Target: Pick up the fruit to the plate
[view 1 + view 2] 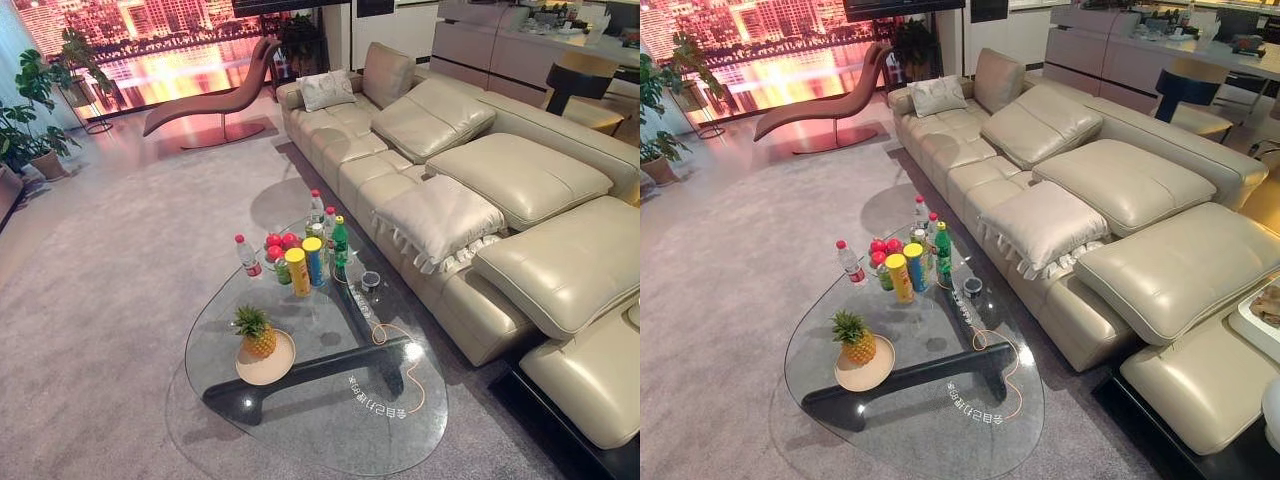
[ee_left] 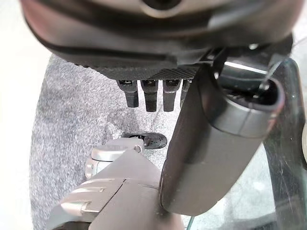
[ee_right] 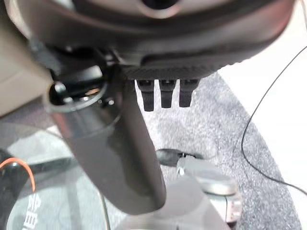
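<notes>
Left hand (image 2: 151,93) hung with its fingers straight and slack, holding nothing, over grey carpet (image 2: 76,120) by the table's edge; right hand (image 3: 165,93) hung the same way, fingers loose and empty. We noted the pineapple (image 1: 255,335) standing upright on the tan plate (image 1: 280,372), at the near-left part of the glass table (image 1: 400,420). Farther off on the table sat a cluster of red fruit (image 1: 280,242), touching a group of bottles (image 1: 339,245) and two tall cans (image 1: 305,265), with one more bottle (image 1: 247,256) just left of them. The sofa (image 1: 520,200) ran along the right.

We judged one fruit already lay as the task wants. Whether the red fruit also belonged on the plate, we could not settle; if so, a reach would call for getting past the cans without knocking them.
</notes>
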Tool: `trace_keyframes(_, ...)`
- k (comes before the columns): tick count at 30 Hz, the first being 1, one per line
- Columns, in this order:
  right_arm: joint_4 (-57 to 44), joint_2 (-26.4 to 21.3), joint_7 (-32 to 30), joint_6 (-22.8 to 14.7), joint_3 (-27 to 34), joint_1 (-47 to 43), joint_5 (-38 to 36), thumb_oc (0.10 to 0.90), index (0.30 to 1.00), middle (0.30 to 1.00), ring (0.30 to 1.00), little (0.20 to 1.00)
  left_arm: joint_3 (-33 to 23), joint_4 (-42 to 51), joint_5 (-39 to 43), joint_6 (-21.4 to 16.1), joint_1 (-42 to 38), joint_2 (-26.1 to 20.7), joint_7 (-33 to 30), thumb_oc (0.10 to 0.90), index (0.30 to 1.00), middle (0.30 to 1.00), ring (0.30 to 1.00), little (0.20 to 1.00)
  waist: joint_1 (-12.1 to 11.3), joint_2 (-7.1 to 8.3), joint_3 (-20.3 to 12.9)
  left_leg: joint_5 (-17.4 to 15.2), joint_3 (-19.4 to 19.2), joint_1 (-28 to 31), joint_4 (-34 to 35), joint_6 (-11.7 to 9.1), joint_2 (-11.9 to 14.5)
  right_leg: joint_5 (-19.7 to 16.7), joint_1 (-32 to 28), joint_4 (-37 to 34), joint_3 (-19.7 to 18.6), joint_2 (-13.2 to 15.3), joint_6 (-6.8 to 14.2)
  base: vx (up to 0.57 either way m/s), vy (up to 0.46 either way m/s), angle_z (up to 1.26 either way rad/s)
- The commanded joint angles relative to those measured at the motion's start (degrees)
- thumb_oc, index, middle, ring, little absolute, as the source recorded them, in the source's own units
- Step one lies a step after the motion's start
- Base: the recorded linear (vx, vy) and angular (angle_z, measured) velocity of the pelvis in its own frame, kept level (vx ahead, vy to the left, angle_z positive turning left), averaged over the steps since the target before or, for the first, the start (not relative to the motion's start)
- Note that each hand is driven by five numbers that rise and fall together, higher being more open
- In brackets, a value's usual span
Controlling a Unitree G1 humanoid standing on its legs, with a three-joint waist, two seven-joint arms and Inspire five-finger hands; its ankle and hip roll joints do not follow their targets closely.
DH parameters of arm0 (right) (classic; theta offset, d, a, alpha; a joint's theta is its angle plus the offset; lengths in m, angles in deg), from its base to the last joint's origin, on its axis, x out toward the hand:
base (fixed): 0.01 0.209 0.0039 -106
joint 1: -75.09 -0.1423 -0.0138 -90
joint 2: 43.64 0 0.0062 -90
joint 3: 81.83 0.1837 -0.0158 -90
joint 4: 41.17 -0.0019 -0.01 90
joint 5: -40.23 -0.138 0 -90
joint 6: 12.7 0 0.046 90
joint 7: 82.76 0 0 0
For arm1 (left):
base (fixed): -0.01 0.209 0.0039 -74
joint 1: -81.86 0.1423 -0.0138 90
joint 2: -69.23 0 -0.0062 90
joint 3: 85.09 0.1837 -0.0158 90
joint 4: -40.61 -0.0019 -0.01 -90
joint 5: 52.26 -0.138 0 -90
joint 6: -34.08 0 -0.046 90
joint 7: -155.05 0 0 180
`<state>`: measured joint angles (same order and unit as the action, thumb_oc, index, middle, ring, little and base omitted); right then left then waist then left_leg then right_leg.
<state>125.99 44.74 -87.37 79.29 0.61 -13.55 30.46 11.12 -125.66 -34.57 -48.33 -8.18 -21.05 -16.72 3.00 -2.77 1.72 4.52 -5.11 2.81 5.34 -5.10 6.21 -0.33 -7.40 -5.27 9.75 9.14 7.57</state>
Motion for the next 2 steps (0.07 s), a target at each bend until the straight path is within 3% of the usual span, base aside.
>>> trace_keyframes(1,1.8,-0.1,0.1,0.2,-1.5,-5.9,2.2,0.800,0.900,0.900,0.900,0.900,0.9,-2.7,-3.1,0.0,-6.3,-0.8,1.6,0.800,0.900,0.900,0.900,0.900,-1.0,1.31,2.5,-4.7,-4.2,3.6,-0.3,-0.9,0.7,-1.6,0.5,0.7,2.2,1.9,1.6,0.01,0.010,-0.13)
trace_keyframes(2,1.7,-0.1,0.1,0.3,-1.8,-6.0,2.2,0.800,0.900,0.900,0.900,0.900,1.1,-2.7,-3.0,-0.1,-6.4,-0.7,1.6,0.800,0.900,0.900,0.900,0.900,-0.9,1.28,2.6,-4.7,-4.2,3.6,-0.3,-0.9,0.7,-1.6,0.5,0.7,2.3,1.9,1.6,0.01,0.011,-0.13)
